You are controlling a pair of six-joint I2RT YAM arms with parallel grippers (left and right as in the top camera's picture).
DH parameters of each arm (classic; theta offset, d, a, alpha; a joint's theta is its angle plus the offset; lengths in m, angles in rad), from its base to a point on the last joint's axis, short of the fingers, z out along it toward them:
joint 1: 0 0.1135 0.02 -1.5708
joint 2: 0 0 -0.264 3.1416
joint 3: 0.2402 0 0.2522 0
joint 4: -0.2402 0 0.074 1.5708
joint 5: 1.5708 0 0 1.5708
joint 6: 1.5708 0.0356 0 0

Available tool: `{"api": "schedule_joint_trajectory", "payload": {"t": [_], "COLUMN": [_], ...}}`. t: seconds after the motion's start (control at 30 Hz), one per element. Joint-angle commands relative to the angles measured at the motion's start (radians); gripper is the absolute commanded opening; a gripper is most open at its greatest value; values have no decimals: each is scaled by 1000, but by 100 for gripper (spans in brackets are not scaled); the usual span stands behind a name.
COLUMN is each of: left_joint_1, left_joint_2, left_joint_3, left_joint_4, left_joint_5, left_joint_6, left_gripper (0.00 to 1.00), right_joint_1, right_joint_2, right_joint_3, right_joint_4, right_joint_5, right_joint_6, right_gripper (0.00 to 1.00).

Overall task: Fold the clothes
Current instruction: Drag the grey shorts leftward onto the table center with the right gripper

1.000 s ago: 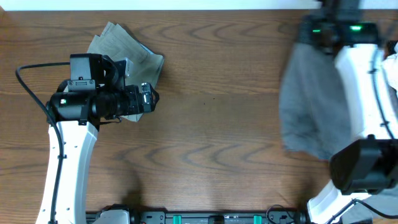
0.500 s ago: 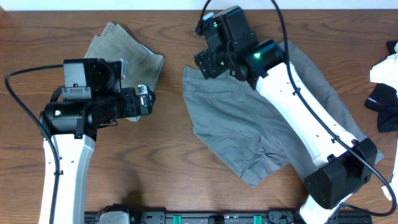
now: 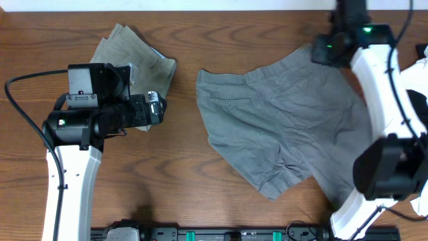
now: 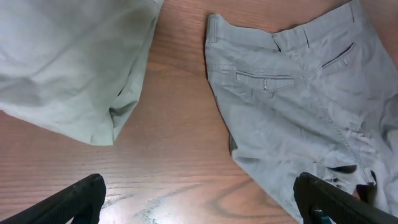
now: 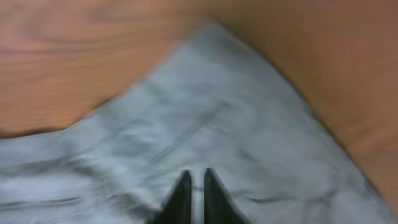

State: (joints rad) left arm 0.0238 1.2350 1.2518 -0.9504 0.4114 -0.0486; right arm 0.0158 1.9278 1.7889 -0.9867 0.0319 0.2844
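1. The grey shorts [image 3: 281,127] lie spread on the counter [image 3: 221,214], from the middle towards the right edge. The back pockets face up.
2. The waistband [image 3: 254,67] is the long axis that matters. It runs roughly parallel to the far edge, and its right end is a little closer to that edge. The legs point to the near right corner.
3. The right claw [image 3: 326,52] is at the right end of the waistband, over the cloth. In the wrist view its fingers [image 5: 181,190] stand close together with only a thin slit between them. The picture is blurred, so I cannot tell whether cloth is pinched there.
4. The left claw [image 4: 199,196] is wide open and holds nothing. It hangs above bare wood, between the khaki garment [image 3: 134,57] in the far left corner and the shorts.
5. From the left claw the shorts lie towards the right edge. Their left waistband corner [image 4: 214,25] is the nearest part, and the left arm is clearly the nearer one to it.
6. My judgement: a fold across the waistband needs each claw at its own end, so the left one must first reach that corner.
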Motion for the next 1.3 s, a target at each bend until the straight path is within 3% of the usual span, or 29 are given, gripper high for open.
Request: {"api": "schedule_joint_trajectory", "payload": {"t": [0.0, 0.2, 0.5, 0.6, 0.73, 0.8, 0.97, 1.1, 1.27], "left_joint_1": [-3, -3, -3, -3, -3, -3, -3, -3, -3], "left_joint_2": [-6, -6, -6, -6, -6, -6, -6, -6, -6], "left_joint_3": [20, 20, 20, 20, 20, 20, 20, 20, 20], "left_joint_4": [-1, 10, 16, 16, 16, 16, 16, 15, 16], "left_joint_5": [-8, -8, -8, -8, -7, -8, -7, -8, -8], "left_joint_6": [10, 10, 10, 10, 10, 10, 10, 10, 10], "left_gripper": [98, 98, 98, 98, 98, 98, 98, 98, 98], "right_joint_1": [-71, -135, -76, -30, 66, 122, 227, 213, 116], "right_joint_2": [109, 267, 497, 580, 676, 699, 698, 652, 490], "right_joint_3": [-53, -76, -76, -76, -76, -75, -60, -18, -17], "right_joint_4": [-12, 9, 227, 387, 743, 907, 1171, 1145, 991], "right_joint_5": [-25, -64, -213, -345, -601, -639, -644, -704, -747], "right_joint_6": [137, 268, 470, 561, 645, 670, 591, 441, 260], "right_gripper": [1, 1, 1, 1, 1, 1, 1, 1, 16]}}
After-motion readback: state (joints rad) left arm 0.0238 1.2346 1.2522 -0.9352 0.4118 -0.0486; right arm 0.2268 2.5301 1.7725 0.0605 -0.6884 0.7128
